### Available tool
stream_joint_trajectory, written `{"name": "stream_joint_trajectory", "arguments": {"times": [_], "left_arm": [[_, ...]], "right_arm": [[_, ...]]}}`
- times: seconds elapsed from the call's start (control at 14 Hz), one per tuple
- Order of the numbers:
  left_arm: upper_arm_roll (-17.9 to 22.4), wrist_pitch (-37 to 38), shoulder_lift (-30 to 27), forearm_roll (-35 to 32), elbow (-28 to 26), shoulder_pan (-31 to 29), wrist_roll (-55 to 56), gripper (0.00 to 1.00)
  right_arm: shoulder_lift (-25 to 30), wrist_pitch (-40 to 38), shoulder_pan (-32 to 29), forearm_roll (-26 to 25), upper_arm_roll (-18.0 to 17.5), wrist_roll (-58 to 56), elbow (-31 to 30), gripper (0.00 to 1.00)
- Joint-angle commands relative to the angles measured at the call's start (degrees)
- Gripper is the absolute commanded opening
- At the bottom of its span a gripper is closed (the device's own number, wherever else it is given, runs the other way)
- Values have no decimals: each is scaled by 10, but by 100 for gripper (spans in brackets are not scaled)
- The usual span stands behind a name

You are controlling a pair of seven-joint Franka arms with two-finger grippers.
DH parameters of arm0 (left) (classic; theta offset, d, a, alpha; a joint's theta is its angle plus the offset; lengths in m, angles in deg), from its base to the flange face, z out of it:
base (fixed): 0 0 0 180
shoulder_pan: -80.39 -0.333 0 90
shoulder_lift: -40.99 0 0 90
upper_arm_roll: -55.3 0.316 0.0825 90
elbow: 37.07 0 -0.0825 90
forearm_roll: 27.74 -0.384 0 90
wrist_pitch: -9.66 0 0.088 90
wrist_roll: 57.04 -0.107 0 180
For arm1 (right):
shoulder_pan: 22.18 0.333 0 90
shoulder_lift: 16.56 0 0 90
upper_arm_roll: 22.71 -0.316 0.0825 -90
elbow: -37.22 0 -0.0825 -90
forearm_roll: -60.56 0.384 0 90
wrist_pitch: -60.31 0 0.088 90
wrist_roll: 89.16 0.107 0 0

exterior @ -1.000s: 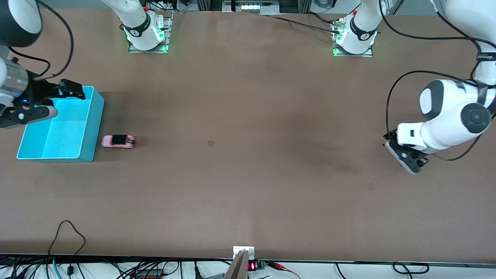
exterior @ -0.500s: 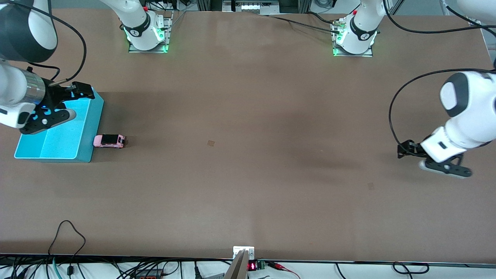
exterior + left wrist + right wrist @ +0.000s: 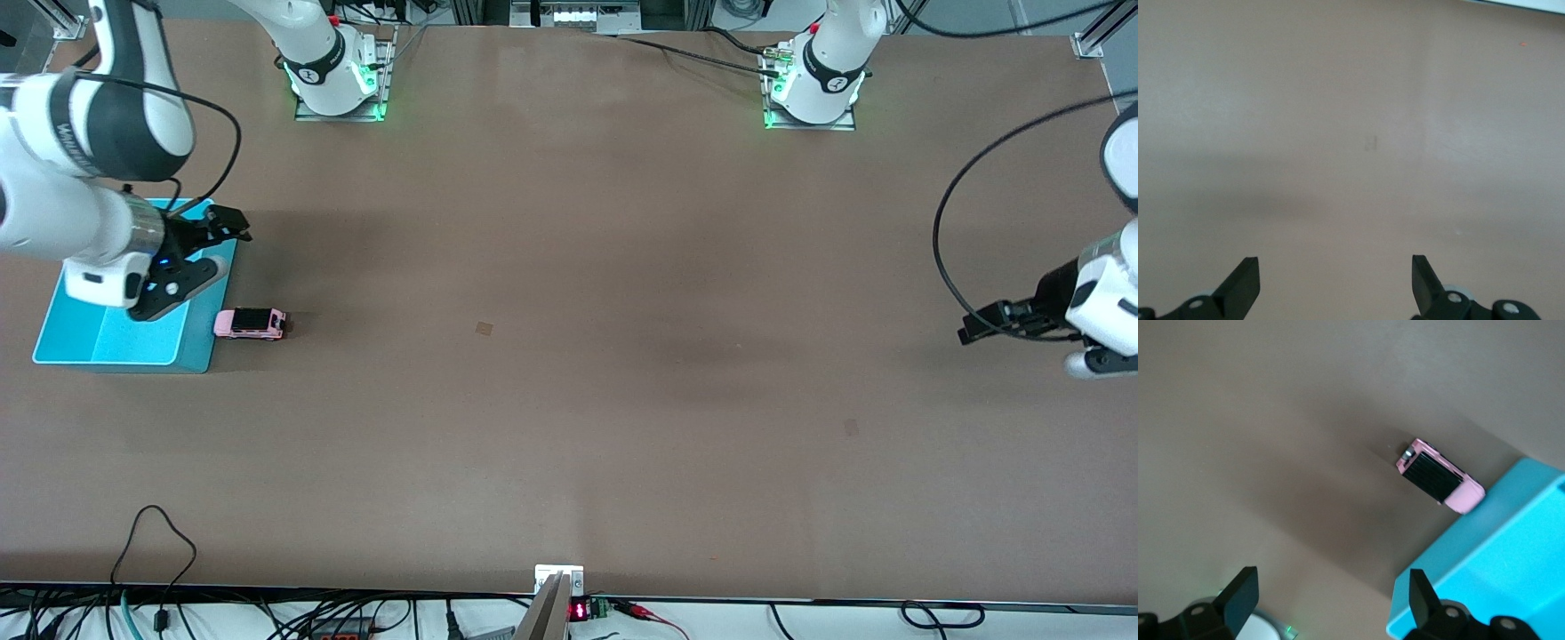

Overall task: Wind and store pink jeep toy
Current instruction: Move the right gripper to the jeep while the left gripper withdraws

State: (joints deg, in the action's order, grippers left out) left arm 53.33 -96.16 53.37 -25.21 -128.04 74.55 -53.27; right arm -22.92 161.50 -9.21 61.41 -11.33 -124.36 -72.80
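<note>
The pink jeep toy [image 3: 250, 323] stands on the bench [image 3: 569, 356], touching the cyan bin [image 3: 107, 342]. The right tool [image 3: 209, 249] hovers over the bin, fingers apart, empty. The left tool [image 3: 1022, 342] hangs over bare bench at its own end, fingers apart.

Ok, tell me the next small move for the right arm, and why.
Probably shift the open right gripper off the bin and lower it over the toy car. The car sits on the table against the bin's wall, not yet gripped.
</note>
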Motion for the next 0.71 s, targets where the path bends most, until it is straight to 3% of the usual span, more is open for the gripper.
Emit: {"name": "stream_joint_trajectory", "arguments": {"times": [0.0,0.14,0.29,0.43,0.64], "left_arm": [[13,39,-27,10,8,15,-10,100],[13,50,-46,10,-4,16,-13,100],[8,39,-64,6,-38,17,-13,100],[8,27,-67,6,-47,17,-7,100],[10,17,-60,6,-43,16,-14,100]], "right_arm": [[64,107,9,-10,0,-105,-123,100],[57,170,-3,-65,-23,-205,-156,100],[54,233,-59,-106,-77,-290,-183,100],[36,296,-115,-113,-125,-388,-190,100],[-22,383,-155,-113,-132,-482,-190,100]]}}
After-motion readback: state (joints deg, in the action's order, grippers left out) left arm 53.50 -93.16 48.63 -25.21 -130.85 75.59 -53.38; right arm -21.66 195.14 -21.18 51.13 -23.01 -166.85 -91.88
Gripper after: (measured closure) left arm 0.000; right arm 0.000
